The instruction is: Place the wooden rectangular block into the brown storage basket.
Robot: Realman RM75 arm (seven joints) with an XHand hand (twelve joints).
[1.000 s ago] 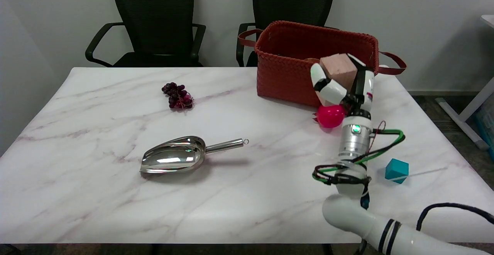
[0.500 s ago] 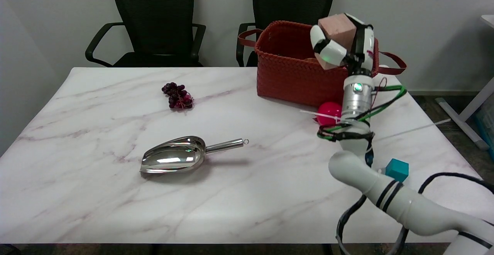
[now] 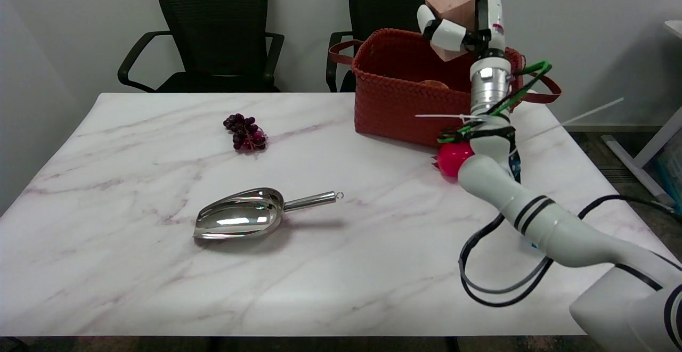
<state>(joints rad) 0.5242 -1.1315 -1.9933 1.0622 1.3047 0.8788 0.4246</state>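
While raised above brown storage basket [image 3: 405, 83], robot hand [image 3: 462, 24] grips wooden rectangular block [image 3: 450, 14], tilted, long axis steeply upright.

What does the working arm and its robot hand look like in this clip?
The right arm is glossy white with paired black bands. Its wrist is a silver metal cylinder. Loose black cables hang below it, and green and black wires loop at the wrist with white zip ties. The robot hand is white-shelled with black segments.

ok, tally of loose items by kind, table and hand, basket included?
Wooden block, held by the right hand: 1
Basket: 1
Grape bunch: 1
Metal scoop: 1
Pink ball: 1
Teal cube: 1
Total: 6
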